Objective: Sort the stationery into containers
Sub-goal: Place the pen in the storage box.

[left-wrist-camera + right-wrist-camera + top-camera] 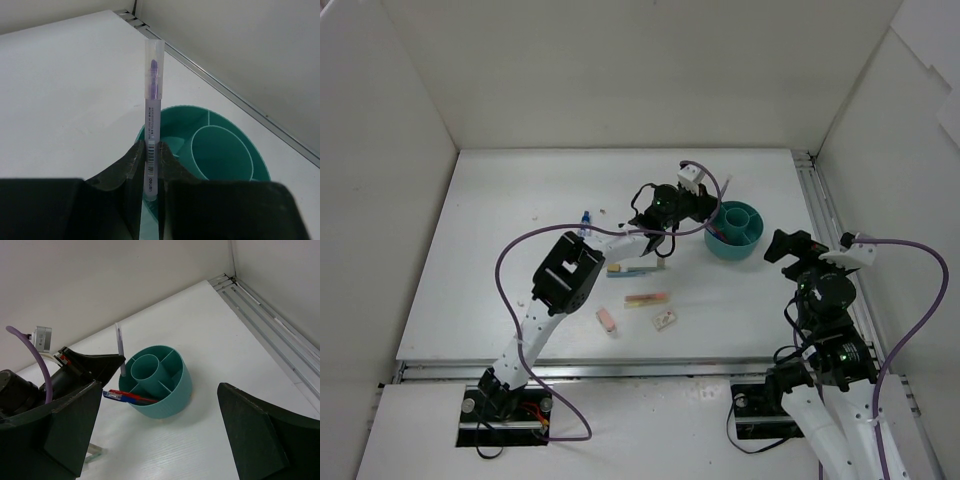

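My left gripper (pixel 148 150) is shut on a pale grey pen (pixel 152 95) with a clear cap and a purple tip. It holds the pen upright over the left edge of the teal divided bowl (pixel 225 150). In the top view the left gripper (pixel 708 222) is right beside the bowl (pixel 752 240). In the right wrist view the pen (pixel 119 347) stands at the bowl's (pixel 172 400) left compartment, and a red and a blue pen (pixel 131 397) lie in a front compartment, sticking out over the rim. My right gripper (pixel 160 385) is open and empty, just right of the bowl (pixel 786 246).
On the table left of the bowl lie a blue-capped bottle (pixel 585 220), a clear-and-yellow item (pixel 625 268), a yellow-pink stick (pixel 647 299), a pink eraser (pixel 607 320) and a white eraser (pixel 665 320). White walls enclose the table, and a metal rail (pixel 810 200) runs along its right side.
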`<state>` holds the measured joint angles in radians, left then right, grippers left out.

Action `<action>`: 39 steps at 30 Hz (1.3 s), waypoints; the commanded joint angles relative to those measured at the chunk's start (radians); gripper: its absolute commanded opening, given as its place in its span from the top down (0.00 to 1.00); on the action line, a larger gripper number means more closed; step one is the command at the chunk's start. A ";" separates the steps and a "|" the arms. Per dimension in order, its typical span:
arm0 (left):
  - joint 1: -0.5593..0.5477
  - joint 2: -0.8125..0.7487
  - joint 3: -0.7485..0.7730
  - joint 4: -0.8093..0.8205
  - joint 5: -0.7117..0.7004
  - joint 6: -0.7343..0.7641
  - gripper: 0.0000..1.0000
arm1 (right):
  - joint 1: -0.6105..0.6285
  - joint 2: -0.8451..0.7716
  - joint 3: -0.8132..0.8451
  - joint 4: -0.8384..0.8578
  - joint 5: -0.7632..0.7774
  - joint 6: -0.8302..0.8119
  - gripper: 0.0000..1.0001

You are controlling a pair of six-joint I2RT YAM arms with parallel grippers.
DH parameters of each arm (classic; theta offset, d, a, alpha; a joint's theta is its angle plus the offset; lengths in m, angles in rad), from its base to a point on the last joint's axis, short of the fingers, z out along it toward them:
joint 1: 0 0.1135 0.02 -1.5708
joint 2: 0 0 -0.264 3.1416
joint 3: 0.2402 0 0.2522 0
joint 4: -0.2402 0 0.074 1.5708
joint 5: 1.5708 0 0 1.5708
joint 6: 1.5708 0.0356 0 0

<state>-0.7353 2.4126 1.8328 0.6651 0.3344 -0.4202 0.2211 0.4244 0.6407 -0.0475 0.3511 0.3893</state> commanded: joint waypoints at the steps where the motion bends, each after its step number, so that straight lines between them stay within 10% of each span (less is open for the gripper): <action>1: -0.013 -0.040 0.002 0.106 0.000 -0.014 1.00 | -0.008 0.027 0.002 0.057 0.000 -0.001 0.02; 28: -0.032 -0.102 -0.185 0.199 0.100 -0.038 1.00 | -0.006 0.005 -0.009 0.069 -0.021 -0.001 0.02; 39: -0.032 -0.153 -0.220 0.182 0.106 -0.006 0.57 | -0.008 0.013 -0.009 0.077 -0.043 0.003 0.02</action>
<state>-0.7586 2.3577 1.6257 0.8299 0.4232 -0.4450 0.2211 0.4278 0.6289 -0.0494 0.3210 0.3897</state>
